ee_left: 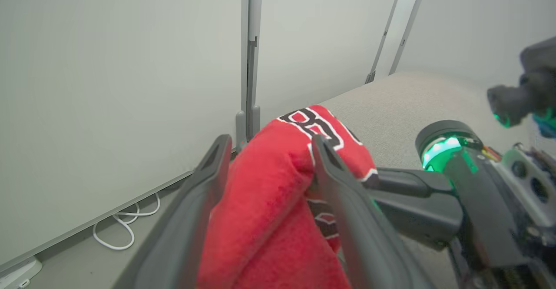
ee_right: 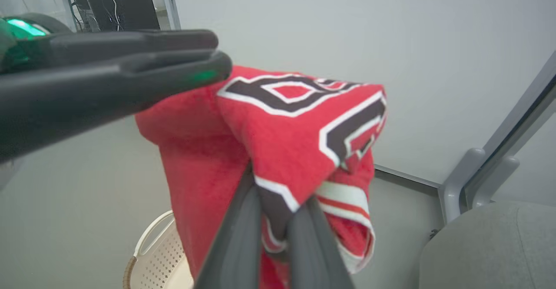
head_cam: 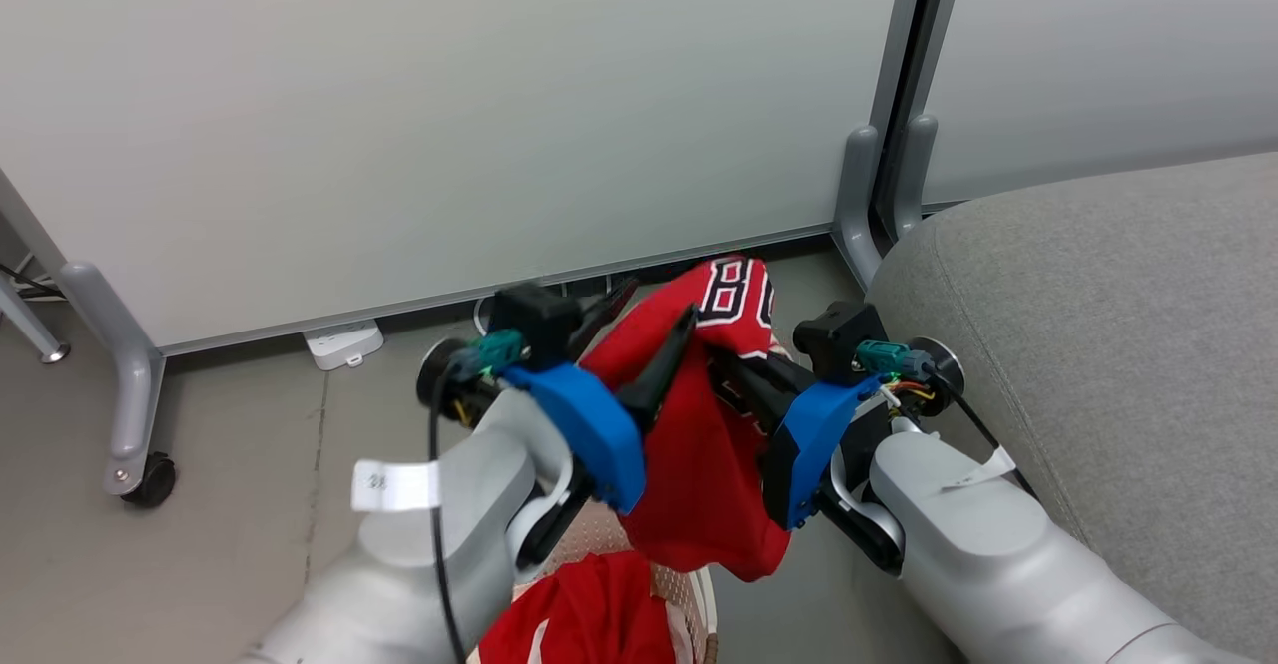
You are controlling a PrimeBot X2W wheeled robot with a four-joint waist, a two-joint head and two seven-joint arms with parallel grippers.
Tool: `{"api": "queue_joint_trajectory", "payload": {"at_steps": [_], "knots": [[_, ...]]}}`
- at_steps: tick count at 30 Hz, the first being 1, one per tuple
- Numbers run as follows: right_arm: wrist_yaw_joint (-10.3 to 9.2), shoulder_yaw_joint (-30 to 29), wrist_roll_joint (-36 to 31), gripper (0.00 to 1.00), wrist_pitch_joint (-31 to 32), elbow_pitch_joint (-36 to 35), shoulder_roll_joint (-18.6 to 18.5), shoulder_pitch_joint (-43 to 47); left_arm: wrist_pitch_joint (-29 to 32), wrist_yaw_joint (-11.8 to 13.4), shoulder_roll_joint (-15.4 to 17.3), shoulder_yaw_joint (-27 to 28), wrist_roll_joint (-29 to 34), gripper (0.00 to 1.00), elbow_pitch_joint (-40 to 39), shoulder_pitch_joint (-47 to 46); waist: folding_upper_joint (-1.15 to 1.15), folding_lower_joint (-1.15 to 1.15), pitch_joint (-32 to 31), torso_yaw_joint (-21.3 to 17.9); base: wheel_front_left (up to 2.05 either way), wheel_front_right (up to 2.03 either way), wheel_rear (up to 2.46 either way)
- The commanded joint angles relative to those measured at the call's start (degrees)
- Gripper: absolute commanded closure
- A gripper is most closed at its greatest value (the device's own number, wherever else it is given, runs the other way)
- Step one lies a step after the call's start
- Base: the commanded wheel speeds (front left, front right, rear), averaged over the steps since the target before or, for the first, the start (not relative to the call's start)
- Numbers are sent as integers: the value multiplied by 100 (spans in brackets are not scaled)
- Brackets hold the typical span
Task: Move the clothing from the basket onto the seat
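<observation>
The red jersey with black-and-white numbers hangs in the air above the basket. My right gripper is shut on a fold of it, which the right wrist view shows pinched between the dark fingers. My left gripper is open, its two fingers spread wide with jersey cloth bulging between them. The red shorts with a white stripe lie in the cream perforated basket below. The light-grey seat is just to the right of both grippers.
White partition panels stand close behind, on grey feet with casters and a grey post beside the seat's corner. A white power strip and a looped white cable lie on the floor along the panel's base.
</observation>
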Motion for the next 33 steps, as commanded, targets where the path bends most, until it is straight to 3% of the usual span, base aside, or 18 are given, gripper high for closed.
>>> {"api": "queue_joint_trajectory", "payload": {"at_steps": [1, 6, 13, 22, 33], "knots": [[1, -82, -82, 100, -30, -72, -42, 6, -61, 59, 133, 138, 121, 0, -65, 234, 0, 0, 15, -16, 0, 0, 0], [1, -301, -235, 100, -29, -198, -89, 95, -67, 340, 477, 1247, 890, 0, -983, 1100, 0, 0, 73, -35, 0, 0, 0], [1, -549, -441, 100, -30, -351, -160, 237, -70, 356, 717, 2599, 2043, 0, -1974, 2544, 0, 0, 101, -62, 0, 0, 0], [1, -774, -597, 100, -30, -470, -232, 348, -71, 191, 539, 3905, 3011, 0, -2534, 3673, 0, 0, 96, -44, 0, 0, 0], [1, -926, -708, 100, -30, -508, -243, 415, -72, -18, 202, 4594, 3529, 0, -2605, 4050, 0, 0, 101, -35, 0, 0, 0]]}}
